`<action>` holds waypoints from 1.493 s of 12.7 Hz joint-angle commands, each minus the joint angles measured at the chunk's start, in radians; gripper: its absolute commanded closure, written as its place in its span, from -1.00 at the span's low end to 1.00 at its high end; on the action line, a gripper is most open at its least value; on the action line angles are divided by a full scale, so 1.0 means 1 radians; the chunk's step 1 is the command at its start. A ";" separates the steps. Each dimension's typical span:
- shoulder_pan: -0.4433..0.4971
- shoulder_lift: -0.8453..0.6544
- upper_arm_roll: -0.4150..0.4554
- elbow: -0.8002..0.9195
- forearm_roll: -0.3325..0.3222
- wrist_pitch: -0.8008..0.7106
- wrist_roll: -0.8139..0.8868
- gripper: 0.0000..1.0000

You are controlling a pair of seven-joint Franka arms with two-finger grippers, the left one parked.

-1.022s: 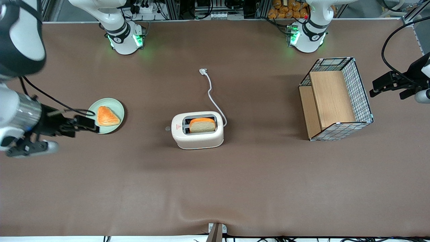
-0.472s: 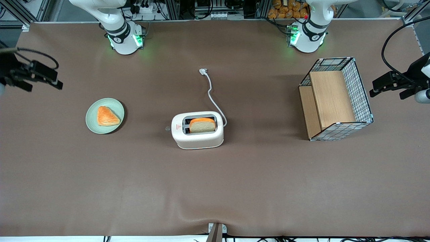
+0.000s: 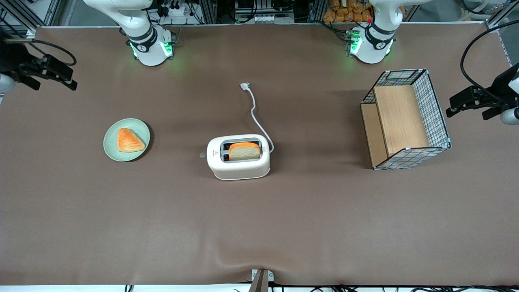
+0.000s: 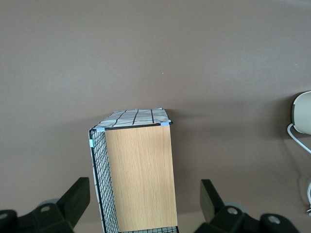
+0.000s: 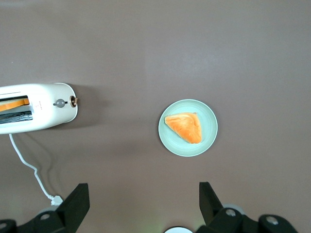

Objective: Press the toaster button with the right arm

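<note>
Table (image 3: 162, 227): brown cloth cover, lab racks along edge farthest from front camera.
Toaster (image 3: 238, 157): white, mid-table, bread slice (image 3: 244, 151) standing in slot, cord (image 3: 256, 117) trailing loose, unplugged.
Toaster button (image 3: 202, 155): small grey knob on narrow logo end, facing plate (image 3: 111, 142) with pastry (image 3: 129, 140).
Right arm gripper (image 3: 56, 75): at working arm's table edge, raised, well apart from toaster; jaws spread wide, holding nothing.
Progress: no contact with button; whether press already done cannot be told.
</note>
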 commanded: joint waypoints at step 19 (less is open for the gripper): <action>-0.011 0.065 -0.022 0.079 -0.034 0.042 -0.130 -1.00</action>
